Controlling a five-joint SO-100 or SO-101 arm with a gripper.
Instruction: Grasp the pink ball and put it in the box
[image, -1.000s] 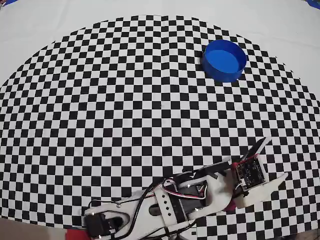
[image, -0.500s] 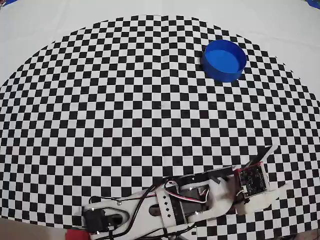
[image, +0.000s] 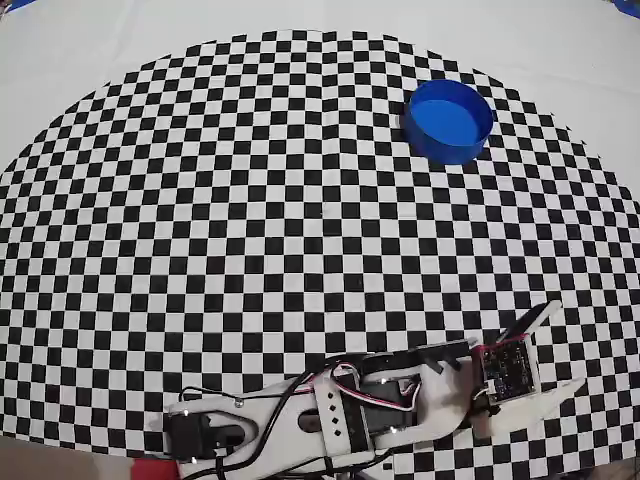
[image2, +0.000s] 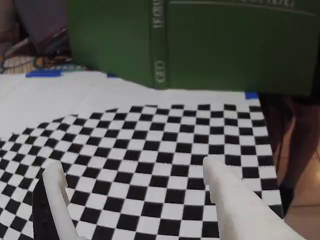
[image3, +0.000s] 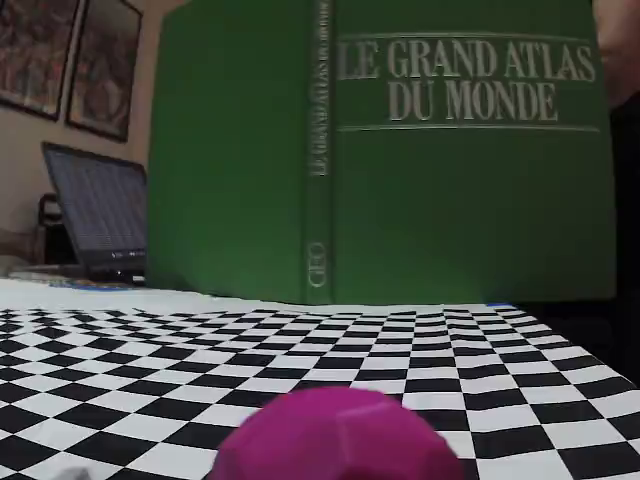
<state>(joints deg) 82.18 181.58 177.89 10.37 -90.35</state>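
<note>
Pink ball (image3: 340, 438) fills the foreground of the fixed view, resting on the checkered mat (image3: 480, 350) before an upright green atlas (image3: 400, 160). Overhead, only a pink sliver shows at the bottom edge, left of the arm's base; the gripper (image: 551, 350) lies at lower right, well apart from it. Wrist view: 2 white fingers (image2: 235, 200) spread wide, holding nothing. Blue round container (image: 449, 120), apparently the box, sits at upper right overhead. Judged step: the approach, not yet begun. Next move calls for swinging the gripper back toward the ball.
</note>
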